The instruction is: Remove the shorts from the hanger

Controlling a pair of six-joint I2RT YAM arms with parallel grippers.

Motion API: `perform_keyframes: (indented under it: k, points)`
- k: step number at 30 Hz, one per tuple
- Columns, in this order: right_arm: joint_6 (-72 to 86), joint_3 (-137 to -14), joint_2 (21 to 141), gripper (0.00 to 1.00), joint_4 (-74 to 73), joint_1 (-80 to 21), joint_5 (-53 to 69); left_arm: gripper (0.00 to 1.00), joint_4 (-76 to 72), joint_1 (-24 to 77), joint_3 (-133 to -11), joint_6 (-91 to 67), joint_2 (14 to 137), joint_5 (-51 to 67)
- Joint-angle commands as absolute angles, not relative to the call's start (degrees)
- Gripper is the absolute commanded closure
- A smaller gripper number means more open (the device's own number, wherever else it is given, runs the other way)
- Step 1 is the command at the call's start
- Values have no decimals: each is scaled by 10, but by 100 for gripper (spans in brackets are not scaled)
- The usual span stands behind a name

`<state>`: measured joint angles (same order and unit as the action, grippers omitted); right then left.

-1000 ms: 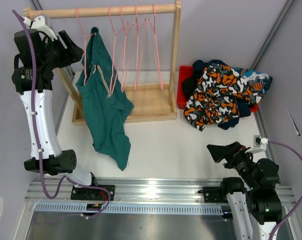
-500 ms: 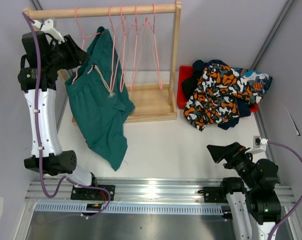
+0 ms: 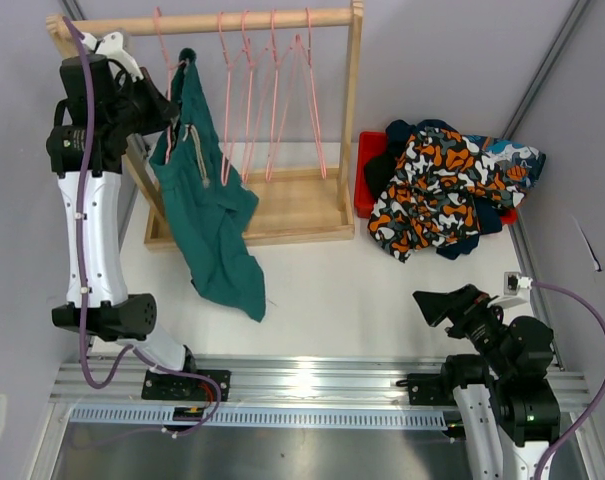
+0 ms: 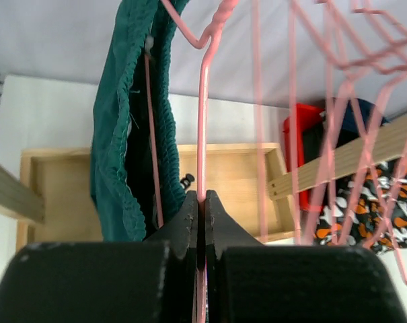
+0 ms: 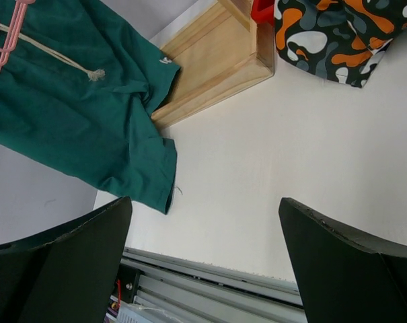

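Note:
The teal-green shorts (image 3: 210, 215) hang from a pink hanger (image 3: 163, 45) at the left end of the wooden rack's rail (image 3: 207, 21), their legs trailing down to the table. My left gripper (image 3: 165, 108) is up beside them, shut on the hanger's thin pink wire (image 4: 204, 121), which runs straight into the pinched fingers (image 4: 201, 196). The shorts' gathered waistband (image 4: 116, 161) is just beside that wire. My right gripper (image 3: 437, 301) rests low at the front right, open and holding nothing (image 5: 203, 208). The shorts' hem (image 5: 89, 128) shows in its view.
Several bare pink hangers (image 3: 272, 90) hang further right on the rail. The rack's wooden base (image 3: 297, 205) lies under them. A red bin (image 3: 366, 175) at the right holds a heap of patterned and dark shorts (image 3: 437, 185). A metal rail (image 3: 312, 385) runs along the near edge.
My left gripper has moved right and closed onto the hanger wire. The teal-green shorts swung left, then back, and now hang narrower.

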<state>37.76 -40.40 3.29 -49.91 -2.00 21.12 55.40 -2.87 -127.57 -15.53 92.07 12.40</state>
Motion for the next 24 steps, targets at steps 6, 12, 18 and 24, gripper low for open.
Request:
perform_keyframes:
  k: [6, 12, 18, 24]
  points:
    - [379, -403, 30, 1, -468, -18, 221, 100, 462, -6, -1292, -153, 809, 218]
    - [379, -422, 40, 0, -450, -18, 224, 100, 436, -5, -1189, -145, 674, 252]
    - [374, -441, 60, 0, -414, -18, 243, 100, 419, 18, -1015, -130, 525, 254]
    - [369, -482, 130, 1, -333, -18, 303, 100, 375, 31, -768, -155, 338, 288]
